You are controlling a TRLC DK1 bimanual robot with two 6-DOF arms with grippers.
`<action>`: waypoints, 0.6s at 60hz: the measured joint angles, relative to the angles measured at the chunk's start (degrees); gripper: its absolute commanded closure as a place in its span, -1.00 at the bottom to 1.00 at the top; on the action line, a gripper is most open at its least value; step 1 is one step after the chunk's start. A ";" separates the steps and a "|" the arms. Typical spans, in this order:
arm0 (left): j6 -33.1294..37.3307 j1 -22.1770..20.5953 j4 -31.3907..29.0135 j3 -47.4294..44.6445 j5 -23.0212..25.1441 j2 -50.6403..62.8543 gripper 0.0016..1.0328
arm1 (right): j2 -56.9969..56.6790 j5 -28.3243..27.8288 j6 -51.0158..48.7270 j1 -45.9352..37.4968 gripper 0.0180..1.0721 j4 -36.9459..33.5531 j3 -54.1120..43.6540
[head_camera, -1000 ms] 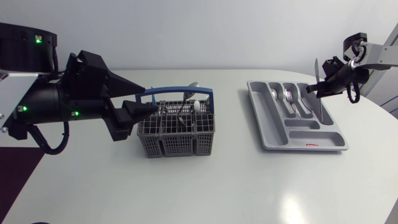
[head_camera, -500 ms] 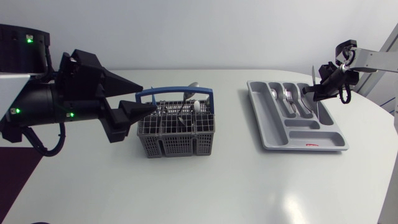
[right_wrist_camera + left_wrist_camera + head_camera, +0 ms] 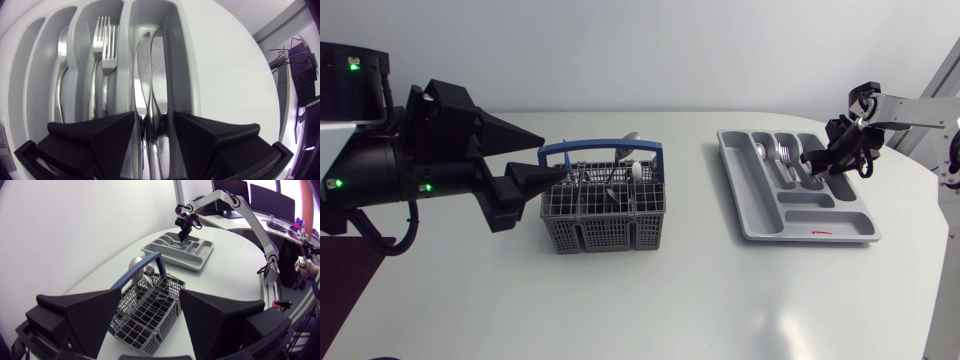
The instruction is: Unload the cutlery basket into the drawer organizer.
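The grey cutlery basket (image 3: 603,205) with a blue handle stands left of centre and holds a spoon (image 3: 631,138) and other pieces. My left gripper (image 3: 545,180) is open at the basket's left side; in the left wrist view the basket (image 3: 150,311) lies just ahead of and between its fingers. The grey drawer organizer (image 3: 760,232) sits to the right. My right gripper (image 3: 817,160) hangs low over its long right compartment. There, two knives (image 3: 157,65) lie side by side, running back between the open right gripper (image 3: 154,117). Forks (image 3: 102,50) and a spoon (image 3: 62,45) fill neighbouring slots.
The white table ends in a curved edge just right of the organizer (image 3: 200,75). Bare tabletop stretches between basket and organizer and along the front. The organizer's short front compartments hold nothing that I can see.
My right gripper came down from above the organizer's far right edge into the long compartment, and the upright knife it held now lies flat there. Its fingers have parted. The left arm barely moved.
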 measured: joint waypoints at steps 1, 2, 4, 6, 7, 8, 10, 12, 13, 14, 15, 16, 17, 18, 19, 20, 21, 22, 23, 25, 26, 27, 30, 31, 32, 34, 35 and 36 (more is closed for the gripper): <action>0.00 0.09 0.00 -0.13 0.00 -0.07 -0.85 | -1.07 -0.13 0.00 0.15 -0.71 0.83 -1.20; 0.00 0.15 0.00 -0.24 0.00 -0.15 -0.85 | -2.21 -0.37 -0.02 0.20 -0.71 1.46 -2.54; 0.02 0.31 -0.02 -0.46 -0.02 -0.31 -0.84 | -4.68 -0.42 -0.04 0.57 -0.71 2.60 -5.42; 0.09 0.57 -0.02 -0.72 0.00 -0.44 -0.84 | -7.82 -0.81 -0.09 1.03 -0.71 3.41 -8.66; 0.17 0.70 -0.02 -0.83 0.00 -0.46 -0.84 | -9.33 -1.11 -0.11 1.33 -0.71 4.13 -10.29; 0.20 0.85 0.02 -0.98 0.00 -0.50 -0.84 | -10.88 -1.36 -0.28 1.62 -0.71 4.76 -11.85; 0.22 1.11 0.00 -1.22 0.00 -0.59 -0.84 | -14.38 -1.79 -0.31 2.54 -0.71 5.95 -15.23; 0.24 1.38 0.00 -1.49 -0.02 -0.61 -0.84 | -17.62 -2.38 -0.55 3.58 -0.71 6.97 -18.12; 0.24 1.53 0.02 -1.64 0.00 -0.61 -0.83 | -19.34 -2.95 -0.68 4.17 -0.71 7.39 -19.50; 0.26 1.66 0.04 -1.81 -0.02 -0.61 -0.83 | -20.96 -3.54 -0.81 4.79 -0.71 7.96 -20.87; 0.42 1.84 0.04 -1.99 0.00 -0.61 -0.83 | -23.02 -4.09 -0.96 5.66 -0.71 8.68 -22.60; 0.44 1.97 0.07 -2.16 -0.02 -0.61 -0.83 | -24.63 -4.35 -1.05 6.38 -0.71 9.03 -23.89; 0.48 2.08 0.04 -2.32 0.00 -0.61 -0.83 | -26.21 -4.66 -1.36 7.21 -0.71 9.42 -25.14; 0.50 2.19 0.04 -2.49 -0.02 -0.61 -0.83 | -27.80 -5.14 -1.40 8.02 -0.71 9.84 -26.40; 0.59 2.34 0.09 -2.67 0.00 -0.61 -0.83 | -29.38 -5.73 -1.66 8.85 -0.71 10.14 -27.65; 0.63 2.47 0.07 -2.89 -0.02 -0.61 -0.82 | -31.23 -6.67 -1.79 9.88 -0.71 10.58 -29.20; 0.66 2.51 0.11 -3.06 -0.02 -0.61 -0.80 | -32.74 -7.15 -1.95 10.73 -0.70 10.95 -30.45; 0.68 2.64 0.11 -3.23 0.00 -0.63 -0.77 | -34.18 -7.72 -2.08 11.58 -0.70 11.34 -31.69; 0.76 2.73 0.20 -3.41 -0.02 -0.63 -0.76 | -35.54 -8.17 -2.19 12.50 -0.70 11.54 -32.89; 1.18 2.78 0.37 -3.78 -0.02 -0.63 -0.76 | -38.18 -9.18 -2.27 14.34 -0.70 11.89 -35.19; 1.29 2.80 0.50 -4.04 -0.02 -0.63 -0.76 | -39.69 -9.90 -2.49 15.41 -0.70 11.96 -36.61; 1.33 2.82 0.50 -4.20 -0.02 -0.63 -0.75 | -40.92 -10.49 -2.58 16.28 -0.70 12.15 -37.75; 1.49 2.84 0.70 -4.66 -0.02 -0.63 -0.64 | -44.11 -11.89 -2.91 18.80 -0.70 12.81 -41.11; 1.51 2.82 0.79 -4.81 -0.02 -0.63 -0.62 | -45.33 -12.50 -3.06 19.82 -0.70 12.98 -42.42; 1.51 2.84 0.87 -4.92 0.00 -0.63 -0.57 | -46.25 -12.87 -3.10 20.65 -0.69 13.09 -43.43; 1.51 2.84 1.09 -5.09 -0.02 -0.61 -0.52 | -47.89 -13.33 -3.15 22.43 -0.64 13.25 -45.35; 1.51 2.82 1.16 -5.16 -0.02 -0.59 -0.49 | -48.70 -13.55 -3.23 23.30 -0.62 13.29 -46.25; 1.51 2.82 1.22 -5.16 0.00 -0.57 -0.47 | -49.46 -13.86 -3.30 24.17 -0.61 13.49 -47.12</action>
